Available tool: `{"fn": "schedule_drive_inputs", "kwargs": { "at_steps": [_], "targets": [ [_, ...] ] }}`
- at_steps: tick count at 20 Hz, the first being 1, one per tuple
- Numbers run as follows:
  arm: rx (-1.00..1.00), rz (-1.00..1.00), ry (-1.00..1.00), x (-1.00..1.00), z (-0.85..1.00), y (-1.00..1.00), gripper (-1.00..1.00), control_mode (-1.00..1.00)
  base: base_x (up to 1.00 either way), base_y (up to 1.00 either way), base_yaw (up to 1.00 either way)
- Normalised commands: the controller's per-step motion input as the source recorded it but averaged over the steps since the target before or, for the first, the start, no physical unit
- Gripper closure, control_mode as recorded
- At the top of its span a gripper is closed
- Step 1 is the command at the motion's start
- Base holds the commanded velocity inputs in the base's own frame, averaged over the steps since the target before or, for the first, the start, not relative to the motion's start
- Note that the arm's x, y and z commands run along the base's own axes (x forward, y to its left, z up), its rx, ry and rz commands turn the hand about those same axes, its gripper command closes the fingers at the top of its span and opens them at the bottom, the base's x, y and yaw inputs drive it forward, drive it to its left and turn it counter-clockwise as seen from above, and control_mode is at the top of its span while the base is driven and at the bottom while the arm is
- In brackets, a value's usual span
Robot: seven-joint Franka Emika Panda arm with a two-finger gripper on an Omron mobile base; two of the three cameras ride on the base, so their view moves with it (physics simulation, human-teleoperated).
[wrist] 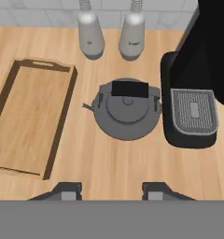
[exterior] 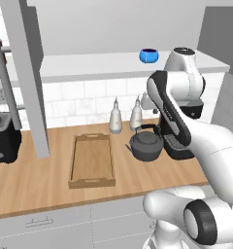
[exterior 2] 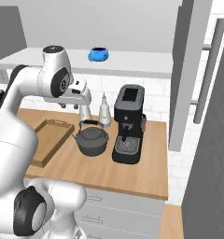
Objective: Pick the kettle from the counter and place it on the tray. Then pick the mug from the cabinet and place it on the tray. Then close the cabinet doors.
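The dark grey kettle (exterior: 146, 145) (exterior 2: 91, 140) (wrist: 127, 112) stands on the wooden counter (exterior: 36, 180) (wrist: 109, 158), just right of the wooden tray (exterior: 91, 160) (exterior 2: 48, 137) (wrist: 30, 116), which holds nothing. My gripper (exterior 2: 73, 106) (wrist: 114, 190) hangs well above the kettle, pointing down, open with nothing between its fingers. The blue mug (exterior: 148, 55) (exterior 2: 99, 54) sits on the shelf of the open cabinet (exterior: 89, 65) (exterior 2: 132, 60). The cabinet doors (exterior: 26, 78) (exterior 2: 188, 70) stand swung out on either side.
A black coffee machine (exterior 2: 129, 123) (wrist: 198, 93) stands close to the kettle's right. Two grey bottles (exterior: 116, 116) (wrist: 90, 37) are at the tiled wall behind the kettle. A dark toaster (exterior: 4, 136) sits at the counter's far left.
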Motion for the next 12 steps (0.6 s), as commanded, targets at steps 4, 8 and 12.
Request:
{"fn": "schedule_drive_inputs", "kwargs": {
  "at_steps": [4, 8, 12],
  "targets": [
    [0.00, 0.05, 0.01, 0.00, -0.29, -0.03, -1.00, -1.00, 0.00, 0.00, 0.00],
    [0.07, 0.36, 0.01, 0.02, -0.88, -0.01, -1.00, -1.00, 0.00, 0.00, 0.00],
    [0.00, 0.09, 0.06, 0.12, -0.40, 0.01, -1.00, -1.00, 0.00, 0.00, 0.00]
  ]
}}
